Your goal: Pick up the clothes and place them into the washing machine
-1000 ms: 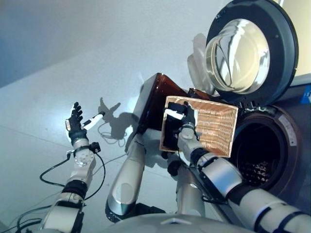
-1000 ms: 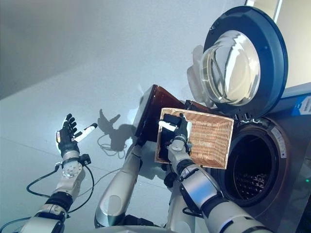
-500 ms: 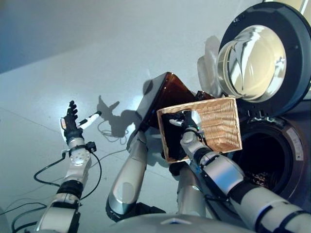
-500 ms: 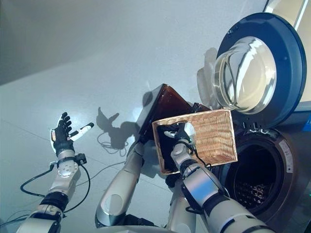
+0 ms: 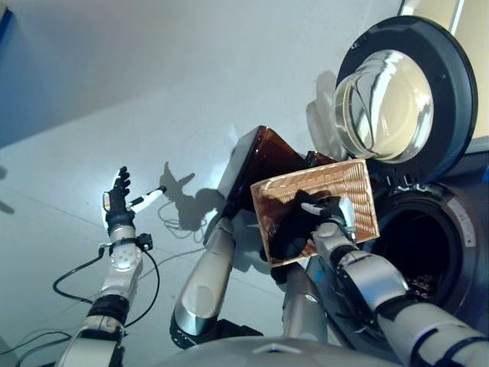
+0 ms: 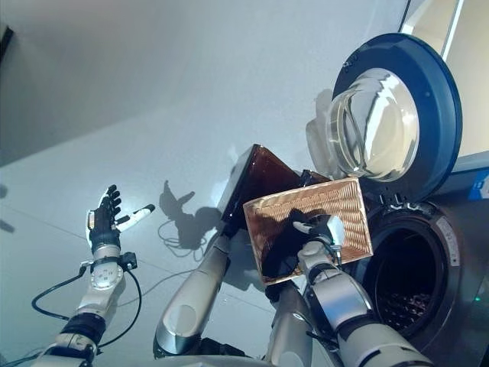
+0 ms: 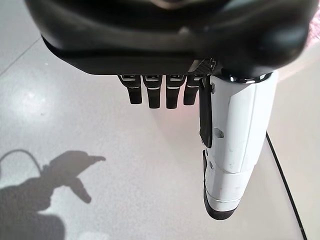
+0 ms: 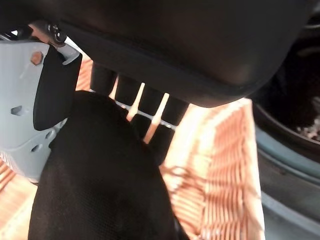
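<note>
Gripping a black garment point(image 5: 293, 229) between thumb and curled fingers, the right hand point(image 5: 330, 216) holds it against the wicker basket point(image 5: 344, 189), which is tilted just beside the washing machine's drum opening point(image 5: 416, 245) — door point(image 5: 401, 92) swung wide. A blue label point(image 6: 480, 183) shows on the machine; its print is unreadable. Far off, the left hand point(image 5: 117, 203) hangs empty over the floor point(image 5: 114, 92), fingers straight.

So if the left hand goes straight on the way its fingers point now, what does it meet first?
Probably nothing near: the left hand is open, held up away from the basket. Past its fingers only bare grey floor shows, though depth is unclear.
</note>
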Motion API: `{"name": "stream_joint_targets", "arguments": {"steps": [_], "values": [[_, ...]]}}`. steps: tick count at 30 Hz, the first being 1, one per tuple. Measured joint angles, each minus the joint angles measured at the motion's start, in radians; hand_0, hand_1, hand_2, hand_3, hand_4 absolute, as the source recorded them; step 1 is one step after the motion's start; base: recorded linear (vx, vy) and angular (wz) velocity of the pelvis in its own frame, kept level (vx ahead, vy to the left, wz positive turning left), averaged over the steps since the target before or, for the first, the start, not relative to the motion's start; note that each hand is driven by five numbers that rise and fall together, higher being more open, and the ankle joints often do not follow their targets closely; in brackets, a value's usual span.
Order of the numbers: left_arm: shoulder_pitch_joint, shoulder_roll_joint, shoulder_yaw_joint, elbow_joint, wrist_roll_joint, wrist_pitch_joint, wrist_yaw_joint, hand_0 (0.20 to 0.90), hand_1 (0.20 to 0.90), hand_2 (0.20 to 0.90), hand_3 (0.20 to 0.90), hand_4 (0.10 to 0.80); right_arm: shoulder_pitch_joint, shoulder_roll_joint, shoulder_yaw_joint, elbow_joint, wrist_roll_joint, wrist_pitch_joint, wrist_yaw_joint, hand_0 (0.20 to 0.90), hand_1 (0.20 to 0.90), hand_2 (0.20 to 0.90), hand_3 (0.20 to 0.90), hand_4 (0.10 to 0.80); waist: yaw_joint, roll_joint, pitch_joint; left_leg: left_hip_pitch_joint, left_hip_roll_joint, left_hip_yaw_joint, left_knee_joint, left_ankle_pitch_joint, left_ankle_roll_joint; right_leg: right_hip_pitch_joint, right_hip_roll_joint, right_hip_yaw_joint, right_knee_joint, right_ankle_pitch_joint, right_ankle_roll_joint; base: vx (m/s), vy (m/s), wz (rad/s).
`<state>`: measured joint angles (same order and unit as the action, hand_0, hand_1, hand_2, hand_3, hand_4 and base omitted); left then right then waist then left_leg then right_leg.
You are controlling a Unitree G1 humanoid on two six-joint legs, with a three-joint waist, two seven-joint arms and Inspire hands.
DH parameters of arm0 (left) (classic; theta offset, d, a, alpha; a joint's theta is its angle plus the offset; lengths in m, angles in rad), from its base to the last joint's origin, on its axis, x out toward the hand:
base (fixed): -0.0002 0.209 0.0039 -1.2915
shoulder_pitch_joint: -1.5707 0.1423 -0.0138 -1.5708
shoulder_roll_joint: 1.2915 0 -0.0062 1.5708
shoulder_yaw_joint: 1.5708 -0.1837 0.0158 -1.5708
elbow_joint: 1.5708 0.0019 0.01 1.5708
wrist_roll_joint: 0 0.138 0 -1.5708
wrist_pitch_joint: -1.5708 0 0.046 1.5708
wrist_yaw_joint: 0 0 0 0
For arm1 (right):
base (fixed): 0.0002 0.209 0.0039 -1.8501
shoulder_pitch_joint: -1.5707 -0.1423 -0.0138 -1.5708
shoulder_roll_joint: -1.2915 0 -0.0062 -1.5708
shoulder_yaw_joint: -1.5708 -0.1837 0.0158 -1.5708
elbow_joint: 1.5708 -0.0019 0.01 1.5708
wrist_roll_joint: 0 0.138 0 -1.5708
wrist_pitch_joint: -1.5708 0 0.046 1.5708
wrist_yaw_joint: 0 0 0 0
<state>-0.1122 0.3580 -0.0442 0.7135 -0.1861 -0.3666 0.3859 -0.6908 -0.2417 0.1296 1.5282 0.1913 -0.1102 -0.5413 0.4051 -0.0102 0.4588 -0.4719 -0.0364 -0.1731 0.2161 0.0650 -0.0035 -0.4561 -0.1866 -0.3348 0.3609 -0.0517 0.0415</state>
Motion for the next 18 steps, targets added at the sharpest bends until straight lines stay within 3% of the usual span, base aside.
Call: {"name": "stream_joint_targets", "arguments": {"steps": [5,10,13,18], "values": [[0.057,-0.017,-0.009,0.000,0.005,0.001,-0.021,0.900,0.900,0.900,0.900,0.800,0.056,-0.089,-0.121,-0.003,0.203,-0.050,0.022,0.200,0.200,0.200,0.200,0.300,-0.047,0.044,-0.090,0.025,-0.012,0.017,-0.021,0.000,0.018,0.015,-0.009,0.020,-0.021,0.012,0.010,-0.039,0.082,-0.07],[0.075,-0.021,-0.017,0.003,0.005,0.000,-0.033,0.900,0.900,0.900,0.900,0.800,0.066,-0.099,-0.231,-0.044,0.504,-0.142,0.068,0.200,0.200,0.200,0.200,0.300,-0.090,0.065,-0.133,0.040,-0.013,0.063,-0.026,-0.001,0.033,0.015,-0.007,0.064,-0.040,0.029,0.028,-0.031,0.073,-0.27],[0.077,-0.033,-0.025,0.012,-0.018,-0.001,-0.037,0.900,0.900,0.900,0.900,0.800,0.094,-0.029,-0.302,-0.152,0.766,-0.245,0.125,0.200,0.200,0.200,0.200,0.300,-0.127,0.072,-0.147,0.055,-0.011,0.112,-0.028,-0.012,0.044,0.008,-0.004,0.107,-0.056,0.043,0.035,-0.035,0.088,-0.40],[0.090,-0.070,-0.070,0.039,-0.072,-0.022,-0.051,0.900,0.900,0.900,0.900,0.800,0.162,0.083,-0.344,-0.310,0.984,-0.338,0.181,0.200,0.200,0.200,0.200,0.300,-0.173,0.126,-0.177,0.061,-0.016,0.165,-0.040,-0.019,0.059,-0.005,-0.010,0.150,-0.077,0.049,0.042,-0.024,0.080,-0.30]]}}
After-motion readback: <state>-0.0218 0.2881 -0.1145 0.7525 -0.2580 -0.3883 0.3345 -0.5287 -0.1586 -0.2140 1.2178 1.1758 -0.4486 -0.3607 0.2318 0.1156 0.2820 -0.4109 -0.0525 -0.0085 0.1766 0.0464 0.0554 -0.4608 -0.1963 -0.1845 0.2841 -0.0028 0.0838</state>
